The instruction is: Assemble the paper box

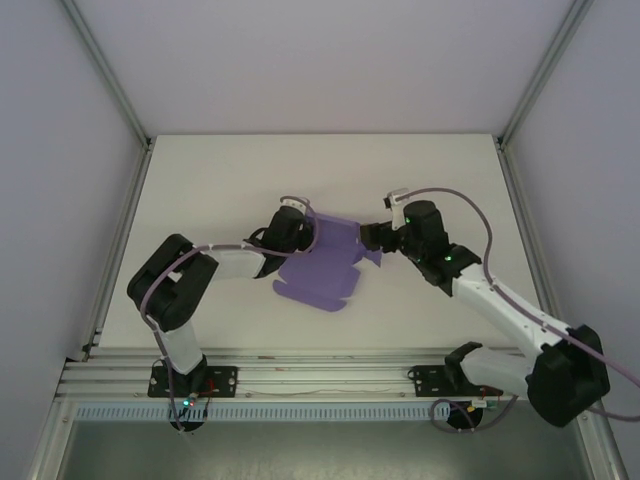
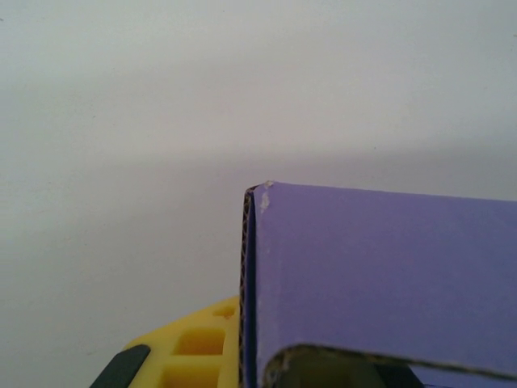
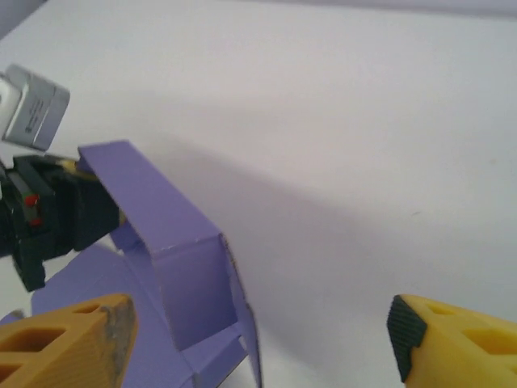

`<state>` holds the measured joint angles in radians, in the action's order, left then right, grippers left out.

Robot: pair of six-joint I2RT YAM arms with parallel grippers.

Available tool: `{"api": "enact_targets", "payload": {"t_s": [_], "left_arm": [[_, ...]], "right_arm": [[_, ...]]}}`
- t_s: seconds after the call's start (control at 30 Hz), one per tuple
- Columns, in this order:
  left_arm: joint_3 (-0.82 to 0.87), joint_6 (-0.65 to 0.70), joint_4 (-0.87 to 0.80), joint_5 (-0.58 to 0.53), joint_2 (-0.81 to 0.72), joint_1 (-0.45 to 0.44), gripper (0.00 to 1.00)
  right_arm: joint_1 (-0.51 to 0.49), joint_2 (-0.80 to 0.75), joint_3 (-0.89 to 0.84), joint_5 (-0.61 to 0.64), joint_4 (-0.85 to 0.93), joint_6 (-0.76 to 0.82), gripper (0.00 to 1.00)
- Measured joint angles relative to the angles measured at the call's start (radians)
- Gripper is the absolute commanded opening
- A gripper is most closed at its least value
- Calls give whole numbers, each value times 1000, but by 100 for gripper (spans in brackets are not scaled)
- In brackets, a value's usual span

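The purple paper box (image 1: 325,265) is a die-cut sheet, partly folded, in the middle of the table between the two arms. My left gripper (image 1: 298,228) holds its far left edge. In the left wrist view the card (image 2: 380,275) stands upright against the yellow finger (image 2: 190,347), with the jaws closed on it. My right gripper (image 1: 373,240) sits at the sheet's right side. In the right wrist view its fingers (image 3: 69,339) are spread wide, open, and a raised folded flap (image 3: 174,242) stands just inside the left one.
The white table (image 1: 230,175) stretches behind and to both sides of the sheet. Grey enclosure walls and aluminium frame posts (image 1: 110,85) ring it. The arm bases are bolted to the rail (image 1: 320,380) at the near edge.
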<state>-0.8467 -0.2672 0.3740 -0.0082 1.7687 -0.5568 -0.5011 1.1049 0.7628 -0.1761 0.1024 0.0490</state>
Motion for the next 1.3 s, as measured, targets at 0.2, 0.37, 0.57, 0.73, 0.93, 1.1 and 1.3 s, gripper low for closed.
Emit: {"api": "enact_targets", "payload": {"t_s": [0.2,0.37,0.57,0.73,0.93,1.1,1.3], "left_arm": [[5,0,-10,-5,-9,0,0],[4,0,-12,-12,-9,0,0],[4,-1,-12,-17,-9,-6,0],[3,-27,-21,-48,-9,-6,0],[2,-46,-31,-102,-9,-6,0],[-4,-45,-46,-124,-9,-6,0],[-5,-46,-51,-129,-9,-6,0]], "right_arm": [[0,54,5,40,-13,0,84],[0,207,36,29,-2,1,84],[0,345,38,-58,-106,-24,83],[0,392,38,-51,-202,-69,84],[-3,269,-14,-6,-193,-102,88],[6,3,-103,35,-116,-134,87],[157,-103,-115,0,-19,-195,73]]}}
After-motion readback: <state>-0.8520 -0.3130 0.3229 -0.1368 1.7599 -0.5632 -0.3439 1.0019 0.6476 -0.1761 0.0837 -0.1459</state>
